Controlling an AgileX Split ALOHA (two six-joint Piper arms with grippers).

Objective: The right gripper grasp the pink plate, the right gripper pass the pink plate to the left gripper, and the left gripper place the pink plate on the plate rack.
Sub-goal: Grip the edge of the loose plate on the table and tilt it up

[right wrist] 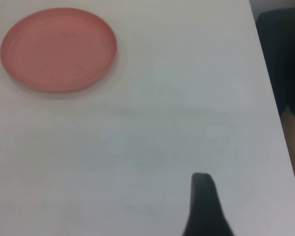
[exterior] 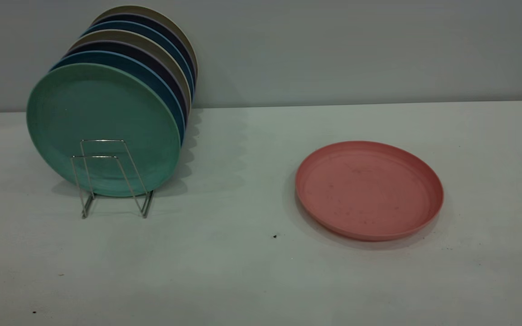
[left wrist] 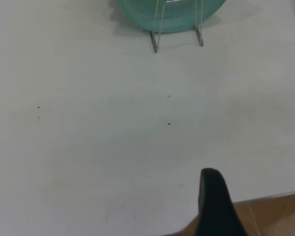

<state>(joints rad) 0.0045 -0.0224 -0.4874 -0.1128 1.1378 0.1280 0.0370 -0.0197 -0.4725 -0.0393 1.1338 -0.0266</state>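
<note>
The pink plate lies flat on the white table, right of centre, and also shows in the right wrist view. The plate rack stands at the left with its two front wire loops bare; its feet show in the left wrist view. A mint-green plate stands in it just behind those loops. Neither gripper shows in the exterior view. The left gripper shows only as a black tip over the table's near edge, well short of the rack. The right gripper shows only as a black tip, far from the pink plate.
Several more plates, blue, dark purple and beige, stand in the rack behind the green one. The table edge and a brown floor show by the left gripper. A dark object lies beyond the table edge in the right wrist view.
</note>
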